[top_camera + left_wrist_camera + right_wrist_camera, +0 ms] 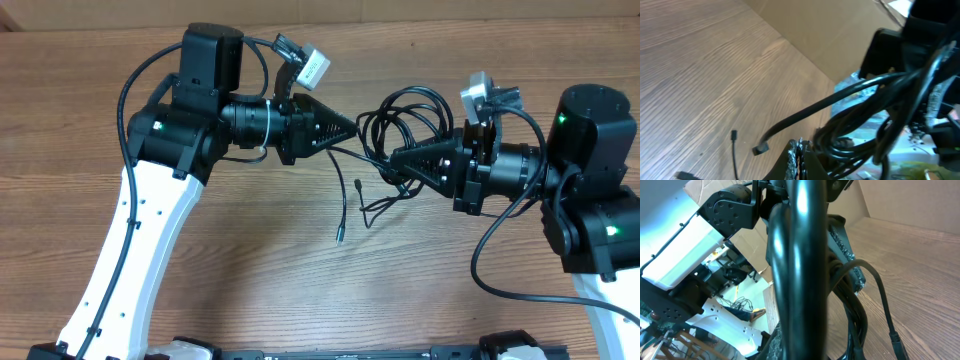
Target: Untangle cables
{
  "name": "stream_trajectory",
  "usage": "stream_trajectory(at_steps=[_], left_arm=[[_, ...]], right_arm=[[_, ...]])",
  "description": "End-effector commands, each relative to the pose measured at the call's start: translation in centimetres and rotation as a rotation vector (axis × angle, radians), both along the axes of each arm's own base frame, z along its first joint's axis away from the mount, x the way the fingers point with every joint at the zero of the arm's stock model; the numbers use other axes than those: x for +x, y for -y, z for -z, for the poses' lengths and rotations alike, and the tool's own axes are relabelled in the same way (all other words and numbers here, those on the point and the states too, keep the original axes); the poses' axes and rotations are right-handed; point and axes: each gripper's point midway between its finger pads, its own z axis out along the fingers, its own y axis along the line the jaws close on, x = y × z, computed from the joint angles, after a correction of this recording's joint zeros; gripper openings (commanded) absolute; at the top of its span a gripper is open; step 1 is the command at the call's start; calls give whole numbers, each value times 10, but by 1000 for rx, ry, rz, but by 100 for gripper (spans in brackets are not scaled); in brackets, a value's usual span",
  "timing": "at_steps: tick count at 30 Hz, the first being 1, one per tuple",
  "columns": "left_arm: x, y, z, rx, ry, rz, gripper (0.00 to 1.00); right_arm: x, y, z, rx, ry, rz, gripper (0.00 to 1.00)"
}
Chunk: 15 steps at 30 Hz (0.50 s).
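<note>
**Q:** Entry one, cables (400,125). Where are they?
**A:** One knotted bundle near the middle of the counter (260,290), closer to the far edge, hanging from your right gripper. It looks partly lifted. A loose plug end (340,238) trails toward the near edge.

**Q:** Entry two, fingers?
**A:** Left fingers (350,128): clenched on nothing, just left of the bundle. Right fingers (394,157): clenched too, apparently on a loop at its right side. The right wrist view is too crowded to say which strand.

**Q:** Entry three, step in hand?
**A:** By my judgement, the left gripper's reach for the bundle. Only the right hold is made, the loops overlap, and nothing is separated yet.

**Q:** Entry four, next move?
**A:** You would likely open the left fingers and grip the bundle, then draw the holds slowly toward the left and right edges and watch which loop tightens. If the knot cinches, release one side, regrip a free plug end, and feed it back through.
</note>
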Motion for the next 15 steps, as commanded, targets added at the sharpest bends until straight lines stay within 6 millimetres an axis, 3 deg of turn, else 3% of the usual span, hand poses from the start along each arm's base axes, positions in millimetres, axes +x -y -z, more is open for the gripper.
stream_trajectory(at_steps=[1,4,10,15], left_arm=[[-19,5,-20,-60,41,77,4],[-23,11,-22,-66,54,100,6],[-30,26,-26,-74,107,138,21],[-30,27,-26,-74,103,135,23]], right_arm=[[-6,-2,-6,9,34,-27,4],[-6,-2,-6,9,34,-27,4],[-7,-2,-6,10,33,-30,4],[-7,-2,-6,10,33,-30,4]])
